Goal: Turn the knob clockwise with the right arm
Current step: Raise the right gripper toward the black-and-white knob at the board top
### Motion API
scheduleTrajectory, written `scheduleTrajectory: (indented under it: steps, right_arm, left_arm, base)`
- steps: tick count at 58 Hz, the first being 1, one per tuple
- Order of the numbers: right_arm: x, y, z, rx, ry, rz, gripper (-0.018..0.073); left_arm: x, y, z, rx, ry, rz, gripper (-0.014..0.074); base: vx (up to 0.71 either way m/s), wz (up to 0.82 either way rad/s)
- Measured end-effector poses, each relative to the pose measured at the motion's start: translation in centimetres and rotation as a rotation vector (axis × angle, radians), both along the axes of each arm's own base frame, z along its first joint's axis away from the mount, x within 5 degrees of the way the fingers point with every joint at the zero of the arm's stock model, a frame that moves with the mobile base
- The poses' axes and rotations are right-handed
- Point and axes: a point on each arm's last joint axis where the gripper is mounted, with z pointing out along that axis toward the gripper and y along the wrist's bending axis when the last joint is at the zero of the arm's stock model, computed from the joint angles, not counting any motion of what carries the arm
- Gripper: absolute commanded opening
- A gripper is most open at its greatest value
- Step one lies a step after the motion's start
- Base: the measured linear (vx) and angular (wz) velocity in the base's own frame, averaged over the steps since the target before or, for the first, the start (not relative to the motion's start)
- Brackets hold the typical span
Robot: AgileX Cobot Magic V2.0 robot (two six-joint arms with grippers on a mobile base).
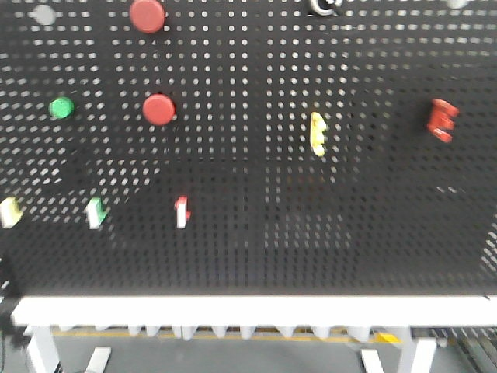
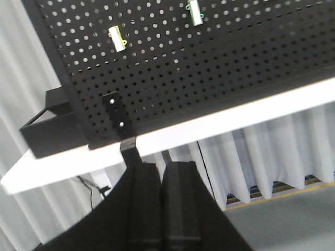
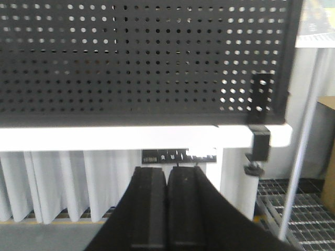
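Observation:
The knob (image 1: 324,6), a silver ring with a black handle, sits at the top edge of the black pegboard (image 1: 256,233) in the front view and is partly cut off. Neither arm shows in that view. In the right wrist view my right gripper (image 3: 167,168) is shut and empty. It is held below the white table edge (image 3: 131,137), in front of the pegboard's lower right corner. The knob does not show there. In the left wrist view my left gripper (image 2: 160,164) is shut and empty, below the table edge near the board's lower left corner.
The board carries two red push buttons (image 1: 158,109), a green button (image 1: 61,107), a yellow toggle (image 1: 318,134), a red toggle (image 1: 442,120) and small rocker switches (image 1: 182,211). Black clamps (image 3: 260,141) fix the board to the table. A black box (image 2: 52,130) sits at the left end.

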Motion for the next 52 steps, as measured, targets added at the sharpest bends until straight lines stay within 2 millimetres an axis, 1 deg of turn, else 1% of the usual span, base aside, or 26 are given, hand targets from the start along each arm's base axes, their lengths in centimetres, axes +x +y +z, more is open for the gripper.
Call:
scheduleTrajectory:
  steps: [29, 39, 52]
  right_arm:
    - [0.00, 0.00, 0.00, 0.000, 0.000, 0.000, -0.0011]
    - [0.00, 0.00, 0.00, 0.000, 0.000, 0.000, -0.0011]
    - [0.00, 0.00, 0.00, 0.000, 0.000, 0.000, -0.0011]
  left_arm:
    - [0.00, 0.00, 0.00, 0.000, 0.000, 0.000, -0.0006]
    - [0.00, 0.00, 0.00, 0.000, 0.000, 0.000, -0.0006]
    - [0.00, 0.00, 0.00, 0.000, 0.000, 0.000, -0.0006]
  base:
    - [0.34, -0.01]
    - [0.15, -0.03]
    - [0.02, 0.00]
